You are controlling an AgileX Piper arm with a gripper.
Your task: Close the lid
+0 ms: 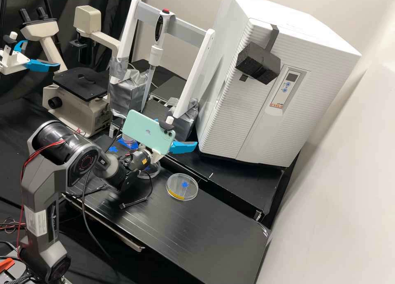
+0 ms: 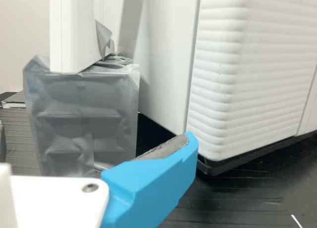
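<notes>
At the middle of the high view, we see the gripper (image 1: 178, 139) with released jaws. Below it, one clear round dish (image 1: 181, 188) lies on the tabletop (image 1: 205, 230); its lid we cannot tell apart. Another clear dish (image 1: 155, 170) is partly hidden by the arm (image 1: 111, 171).

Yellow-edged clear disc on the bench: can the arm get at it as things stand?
Probably yes: the disc lies uncovered on the bench, with nothing standing between it and the raised blue finger of the arm, which would likely need to come down first.
</notes>
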